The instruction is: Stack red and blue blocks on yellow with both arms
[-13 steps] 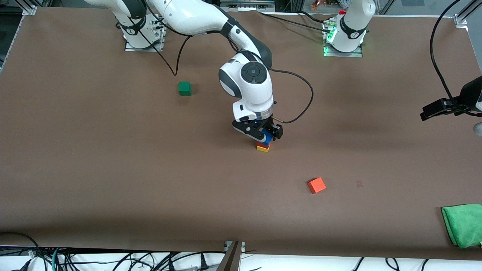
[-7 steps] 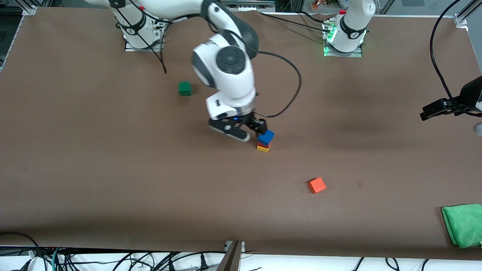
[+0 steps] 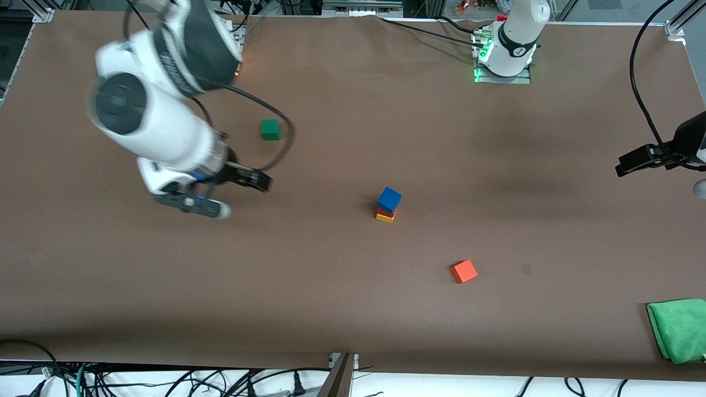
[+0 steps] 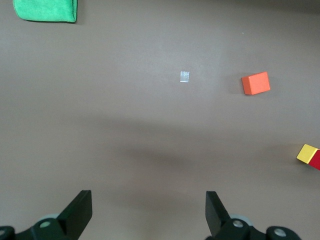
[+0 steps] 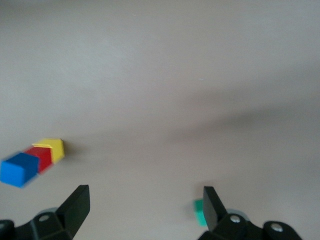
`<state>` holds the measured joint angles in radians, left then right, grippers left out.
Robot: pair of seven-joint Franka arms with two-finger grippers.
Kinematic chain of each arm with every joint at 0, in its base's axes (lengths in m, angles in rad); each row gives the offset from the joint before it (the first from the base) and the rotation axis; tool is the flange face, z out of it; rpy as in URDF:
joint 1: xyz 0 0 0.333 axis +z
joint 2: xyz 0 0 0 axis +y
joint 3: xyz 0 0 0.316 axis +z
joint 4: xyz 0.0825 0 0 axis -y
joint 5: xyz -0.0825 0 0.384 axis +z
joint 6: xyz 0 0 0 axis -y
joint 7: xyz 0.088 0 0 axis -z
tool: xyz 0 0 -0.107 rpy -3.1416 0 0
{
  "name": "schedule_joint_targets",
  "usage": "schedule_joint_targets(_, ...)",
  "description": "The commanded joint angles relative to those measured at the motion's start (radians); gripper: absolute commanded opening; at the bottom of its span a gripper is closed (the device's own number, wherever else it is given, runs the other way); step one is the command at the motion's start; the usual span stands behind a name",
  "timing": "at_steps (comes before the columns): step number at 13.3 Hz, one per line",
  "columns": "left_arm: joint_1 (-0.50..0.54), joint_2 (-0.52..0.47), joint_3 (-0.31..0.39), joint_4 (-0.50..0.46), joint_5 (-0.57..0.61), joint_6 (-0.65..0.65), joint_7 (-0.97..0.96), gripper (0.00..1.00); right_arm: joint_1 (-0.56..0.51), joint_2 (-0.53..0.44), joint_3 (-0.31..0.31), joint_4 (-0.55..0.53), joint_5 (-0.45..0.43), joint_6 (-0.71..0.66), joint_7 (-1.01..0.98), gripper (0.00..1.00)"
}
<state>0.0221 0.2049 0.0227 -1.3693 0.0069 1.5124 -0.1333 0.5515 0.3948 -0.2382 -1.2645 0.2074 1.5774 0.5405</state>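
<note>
While my two arms both hang clear of the work, the stacking looks finished. Right gripper (image 3: 220, 194) is up over bare table (image 3: 331, 309) toward the right arm's end, fingers wide and empty in its wrist view. Left gripper (image 4: 149, 212) is over the left arm's end of the table, fingers wide, nothing between them; that arm waits. Green cloth (image 3: 678, 329) lies at the table edge near the front camera. Stack stands mid-table: blue block (image 3: 389, 199) on top, red block (image 3: 384, 212) under it, yellow cube (image 3: 385, 217) on the table. Judgement: nothing left to place; next move only calls for keeping both arms away from the tower.

Orange cube (image 3: 464, 271) sits apart, nearer the front camera; dark green cube (image 3: 269, 129) sits farther. Red shows only as a thin sliver; blue perhaps sits slightly askew, hard to say. Left wrist view cuts off the stack, blue missing.
</note>
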Motion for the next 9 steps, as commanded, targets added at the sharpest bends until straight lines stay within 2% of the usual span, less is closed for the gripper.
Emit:
schedule_joint_targets(1, 0.001, -0.006, 0.003, -0.004, -0.021, -0.005, 0.015, 1.0, 0.025, -0.212, -0.067, -0.264, 0.0, 0.007, -0.14, 1.0)
schedule_joint_targets(3, 0.001, -0.006, 0.003, -0.004, -0.021, -0.005, 0.015, 1.0, -0.001, -0.307, -0.085, -0.364, -0.029, 0.012, -0.236, 1.0)
schedule_joint_targets(5, 0.001, -0.006, 0.003, -0.004, -0.021, -0.005, 0.015, 1.0, -0.047, -0.356, -0.066, -0.398, -0.106, 0.007, -0.295, 1.0)
schedule_joint_targets(8, 0.001, -0.006, 0.003, -0.004, -0.021, -0.005, 0.015, 1.0, -0.25, -0.442, 0.104, -0.489, -0.124, 0.036, -0.359, 1.0)
schedule_joint_targets(9, 0.001, -0.006, 0.003, -0.004, -0.021, -0.005, 0.015, 1.0, -0.278, -0.456, 0.126, -0.506, -0.132, 0.041, -0.367, 1.0)
